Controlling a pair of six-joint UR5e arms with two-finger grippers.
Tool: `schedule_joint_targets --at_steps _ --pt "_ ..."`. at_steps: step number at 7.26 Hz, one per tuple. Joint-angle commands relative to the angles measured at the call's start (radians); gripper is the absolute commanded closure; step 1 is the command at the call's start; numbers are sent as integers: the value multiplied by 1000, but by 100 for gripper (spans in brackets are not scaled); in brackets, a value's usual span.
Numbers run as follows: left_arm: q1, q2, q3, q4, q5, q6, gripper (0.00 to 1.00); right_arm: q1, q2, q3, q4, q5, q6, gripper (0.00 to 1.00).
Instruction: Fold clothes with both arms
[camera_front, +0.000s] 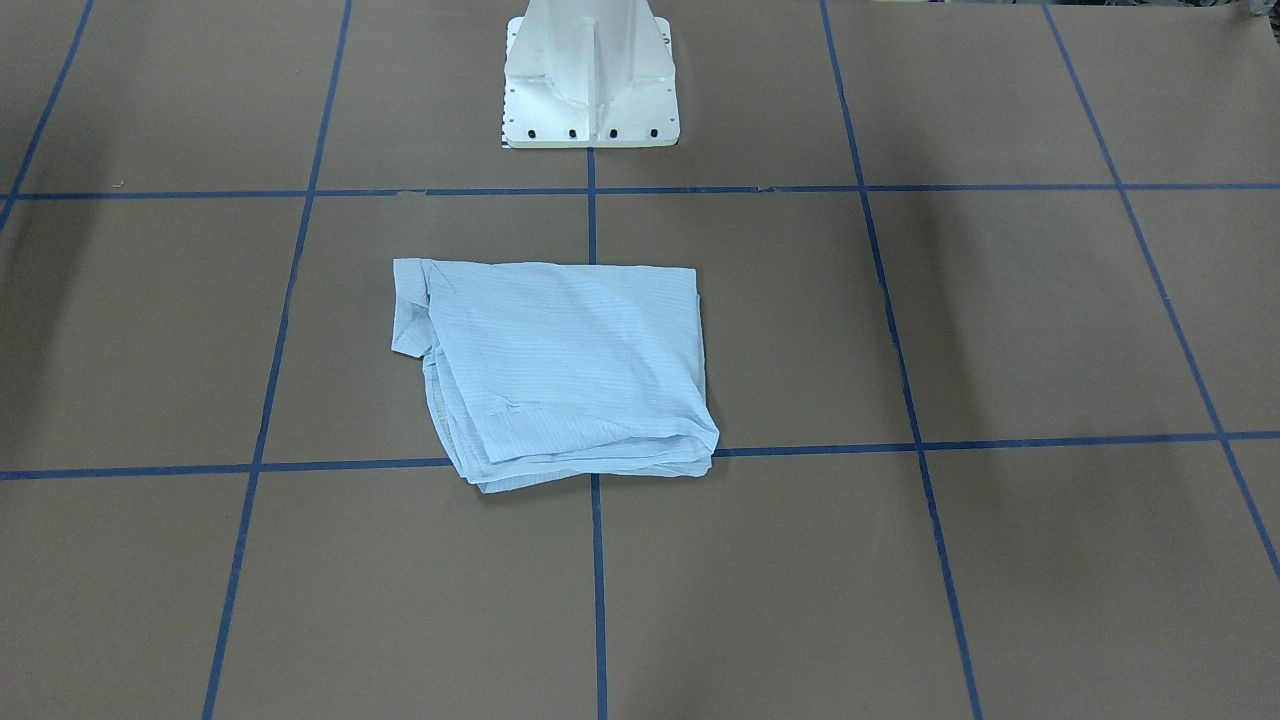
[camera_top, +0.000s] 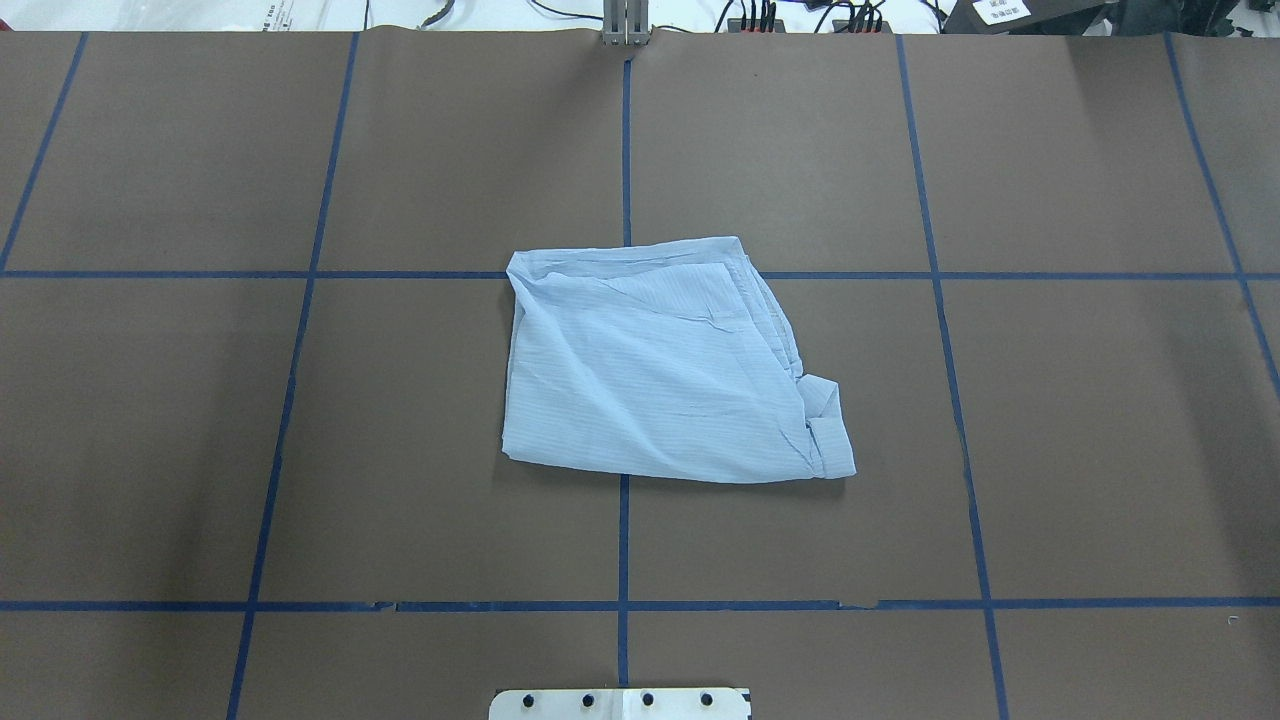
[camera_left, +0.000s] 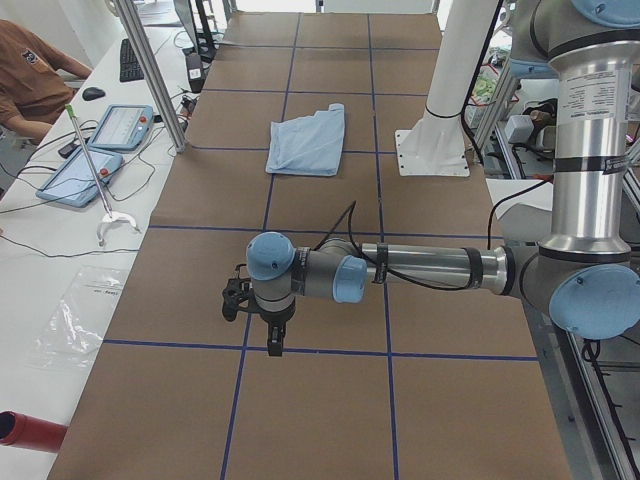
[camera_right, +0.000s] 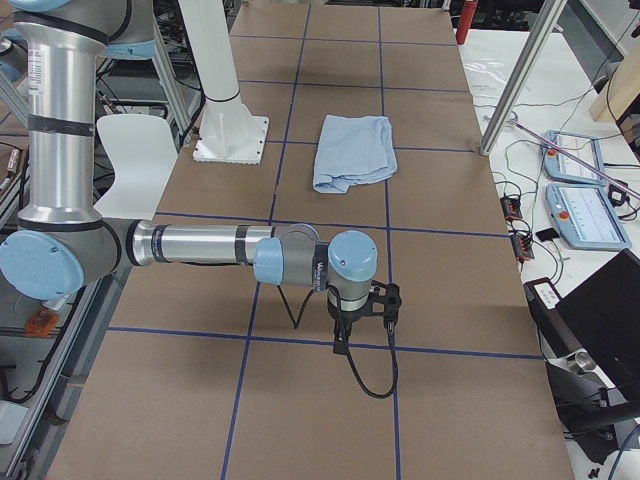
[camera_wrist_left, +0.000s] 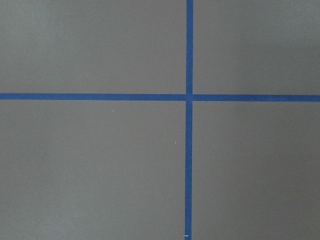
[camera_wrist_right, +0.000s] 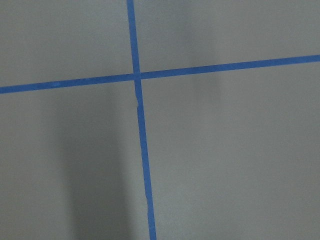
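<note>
Well away from the fingers (camera_left: 273, 345), shirt (camera_front: 560, 370)

The left arm (camera_left: 430, 267) and right arm (camera_right: 200, 243) are built of silver-grey tubes joined by light-blue caps (camera_left: 270, 257), and black cables (camera_right: 375, 396) are looped at the wrists. The white pedestal (camera_front: 590, 80) is pierced by dark bolt holes along its flange.

Left claw (camera_left: 272, 348), right claw (camera_right: 340, 346): opening indiscernible

Folded shirt (camera_top: 665, 375) lies mid-table (camera_top: 1050, 420), across blue tape lines (camera_top: 290, 380).
</note>
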Motion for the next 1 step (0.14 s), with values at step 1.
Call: schedule_joint_targets --at_steps 1 --pt "0 -1 0 0 0 0 0 0 0 -1 1 0 0 0"
